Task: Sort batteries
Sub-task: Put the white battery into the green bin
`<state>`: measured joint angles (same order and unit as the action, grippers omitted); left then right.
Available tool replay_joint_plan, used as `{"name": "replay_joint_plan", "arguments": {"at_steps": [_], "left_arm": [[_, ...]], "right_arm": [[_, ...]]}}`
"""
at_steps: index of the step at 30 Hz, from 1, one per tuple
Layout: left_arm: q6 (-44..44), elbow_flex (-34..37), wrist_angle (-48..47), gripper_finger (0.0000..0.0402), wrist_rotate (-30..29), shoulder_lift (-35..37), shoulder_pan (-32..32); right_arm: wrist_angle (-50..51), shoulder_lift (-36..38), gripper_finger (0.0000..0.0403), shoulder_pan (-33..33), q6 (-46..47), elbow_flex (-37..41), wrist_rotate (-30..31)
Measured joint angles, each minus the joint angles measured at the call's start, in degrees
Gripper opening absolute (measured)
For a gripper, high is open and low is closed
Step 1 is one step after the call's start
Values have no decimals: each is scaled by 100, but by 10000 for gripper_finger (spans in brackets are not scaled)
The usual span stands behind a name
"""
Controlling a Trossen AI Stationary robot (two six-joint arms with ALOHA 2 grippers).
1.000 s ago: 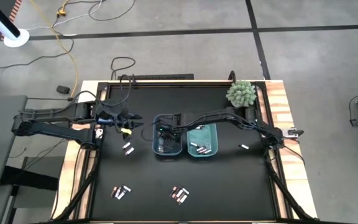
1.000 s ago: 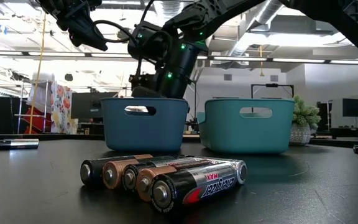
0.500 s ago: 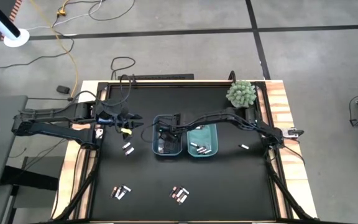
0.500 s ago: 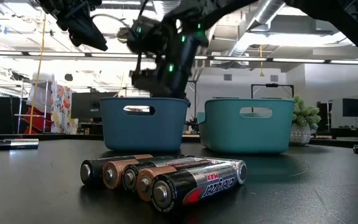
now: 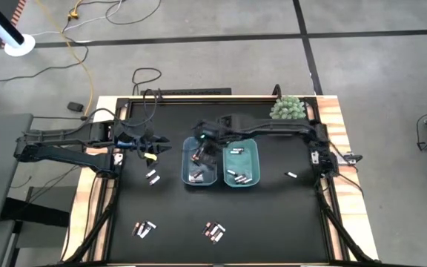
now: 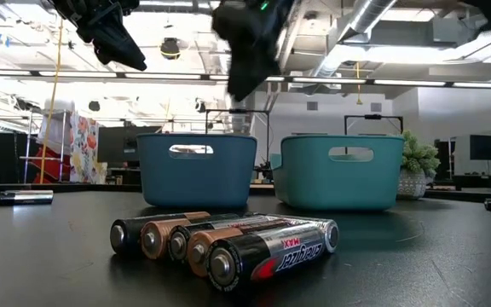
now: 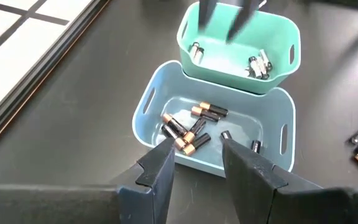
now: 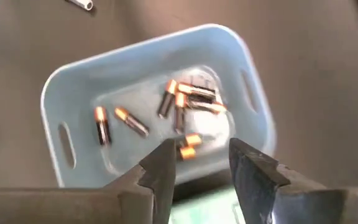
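Seen from above, the black table (image 5: 265, 215) carries 2 bins side by side at centre frame: a blue bin (image 5: 184, 172) on the left and a teal bin (image 5: 256, 165) on the right, walls touching or nearly so. The right gripper (image 5: 202, 142) hangs over the blue bin's upper edge, with its arm reaching in from the right side of the frame. In the right wrist view its 2 fingers (image 8: 157, 171) stand apart with nothing between them, and dark batteries with copper ends (image 8: 182, 109) lie loose on the bin floor below. The left gripper (image 5: 163, 147) hovers left of the blue bin, at centre-left of the overhead frame, clear of the table. In the left wrist view its fingers (image 7: 160, 171) are parted with an empty gap, pointing toward both bins. The teal bin holds several lighter batteries (image 7: 258, 65), with 2 more near its opposite wall. Loose batteries remain on the table in the overhead view: a pair (image 5: 152, 176) just left of the blue bin, a cluster (image 5: 144, 228) at lower left, a cluster (image 5: 213, 232) at lower centre, and a single cell (image 5: 291, 176) right of the teal bin. In the low view, 5 cells (image 6: 228, 243) lie side by side in the foreground, in front of the bins. A potted plant (image 5: 288, 108) stands at the table's upper right.
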<state>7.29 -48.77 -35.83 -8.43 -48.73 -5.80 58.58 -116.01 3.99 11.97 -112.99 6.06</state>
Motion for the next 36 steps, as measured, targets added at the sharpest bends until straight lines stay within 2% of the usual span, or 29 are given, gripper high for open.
{"name": "replay_joint_plan", "arguments": {"at_steps": [5,10,14,20,25,28,36], "left_arm": [[0,0,-75,130,-2,0,-1],[0,0,-81,130,0,0,0],[0,0,-81,130,-1,0,-2],[0,0,-79,130,-2,0,0],[0,0,-79,130,0,0,-1],[0,0,-79,130,0,0,-2],[0,0,-77,130,-1,0,-1]], "right_arm": [[799,750,149,-107,412,1,424],[1942,1545,131,-448,1037,336,1160],[2495,2403,119,-892,1854,1125,1649],[2675,3924,117,-1592,3540,3065,1696],[2585,4961,117,-1997,4548,4658,1187],[2388,5306,117,-2029,4664,5441,713],[1213,5274,117,-1805,4093,6748,-196]]}}
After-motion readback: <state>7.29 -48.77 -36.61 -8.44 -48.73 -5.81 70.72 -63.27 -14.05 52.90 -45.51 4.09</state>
